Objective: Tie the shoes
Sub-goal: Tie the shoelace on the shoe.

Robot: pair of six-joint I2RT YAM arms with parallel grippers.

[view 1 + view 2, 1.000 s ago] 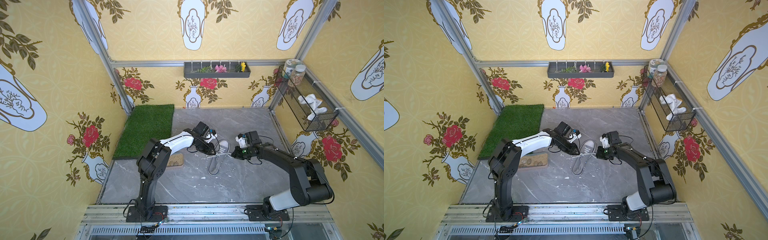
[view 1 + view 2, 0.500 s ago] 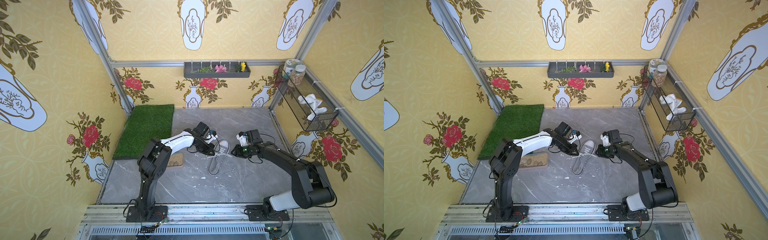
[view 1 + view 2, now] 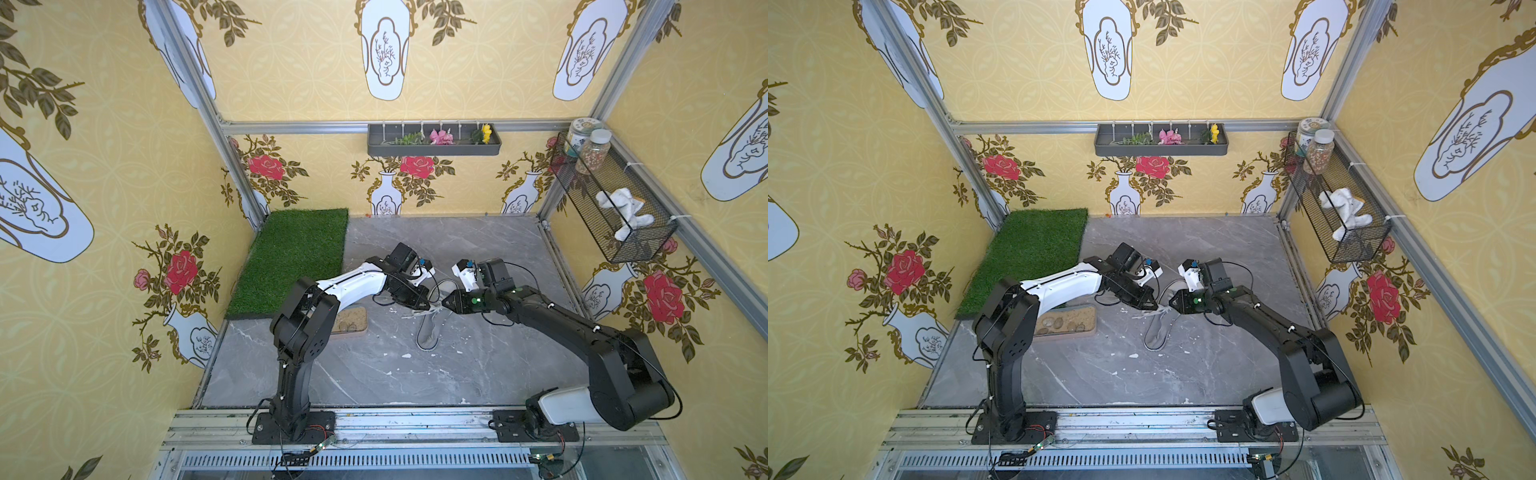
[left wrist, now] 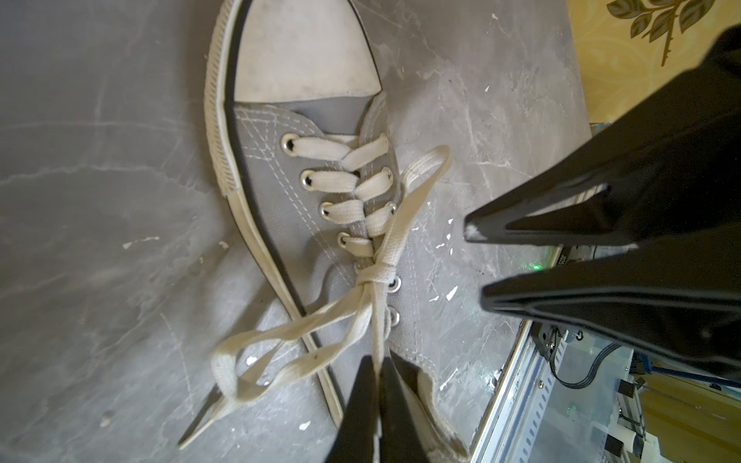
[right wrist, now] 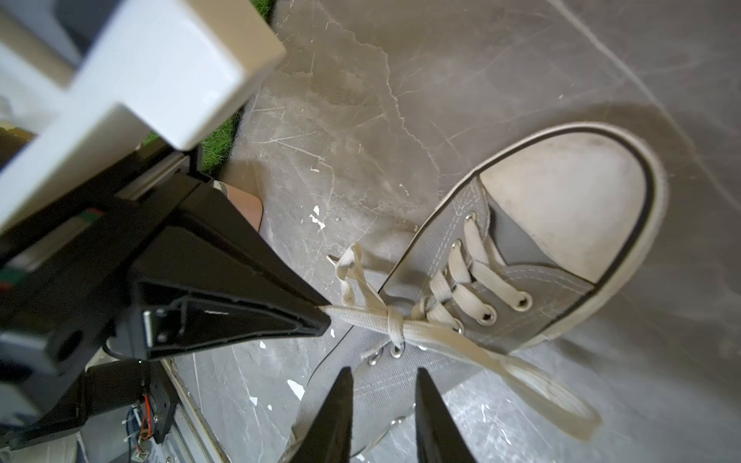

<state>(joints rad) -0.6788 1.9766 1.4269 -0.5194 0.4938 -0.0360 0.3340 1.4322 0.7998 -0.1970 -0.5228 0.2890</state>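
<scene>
Pinching one lace (image 4: 376,320), left gripper (image 4: 377,360) closed; right gripper (image 5: 383,375) spread near one sneaker (image 5: 521,280)

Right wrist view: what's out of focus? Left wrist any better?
Right wrist view: the white housing nearest the lens is blurred, the toe cap slightly soft, the knot crisp. Left wrist view: shoe and laces sharp; the right end effector is a near-black silhouette with little detail.

Bright, even light; a soft shadow is thrown beside the shoe (image 5: 521,256); wrist-view edges are blurred and bent.
</scene>
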